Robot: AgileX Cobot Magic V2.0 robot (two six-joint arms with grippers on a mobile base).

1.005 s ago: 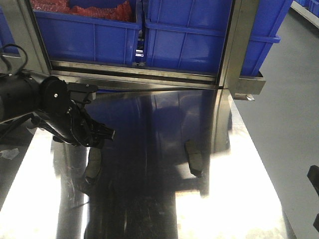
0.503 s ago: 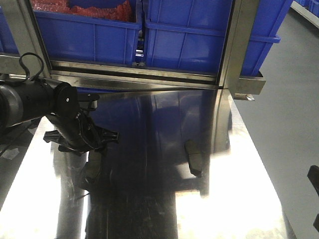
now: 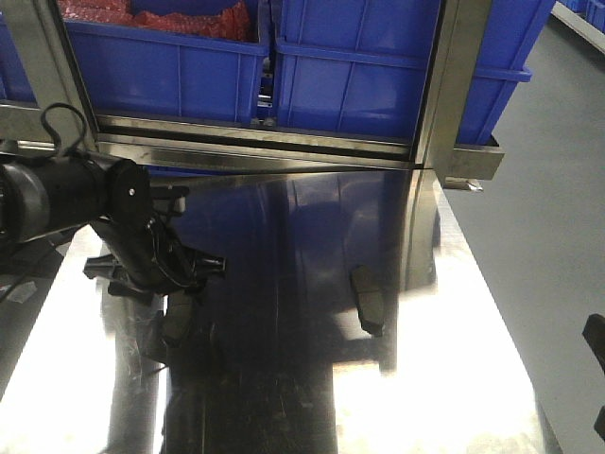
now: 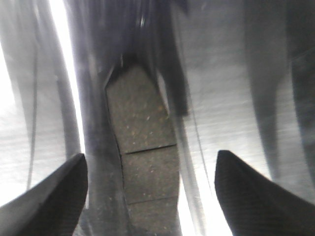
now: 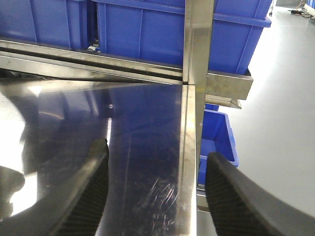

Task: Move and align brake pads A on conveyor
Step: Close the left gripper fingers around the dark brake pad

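Observation:
Two brake pads lie on the shiny steel conveyor (image 3: 85, 378). The left pad (image 3: 177, 323) is a grey-brown oblong with grooves, and in the left wrist view this pad (image 4: 142, 147) lies lengthwise between the fingers. My left gripper (image 3: 163, 280) hangs open just above its far end, fingers (image 4: 54, 196) to either side and apart from it. The second pad (image 3: 367, 301) lies to the right of centre, untouched. My right gripper (image 5: 155, 167) is open and empty over the conveyor's right edge.
Blue plastic crates (image 3: 359, 66) stand behind a steel rail (image 3: 265, 142) at the conveyor's far edge, with a steel post (image 3: 440, 85) at the right. Beyond the conveyor's right edge is grey floor (image 3: 539, 218) and a blue bin (image 5: 219, 137) lower down.
My left arm has moved down, bringing the open gripper over the left pad. Both pads lie where they were.

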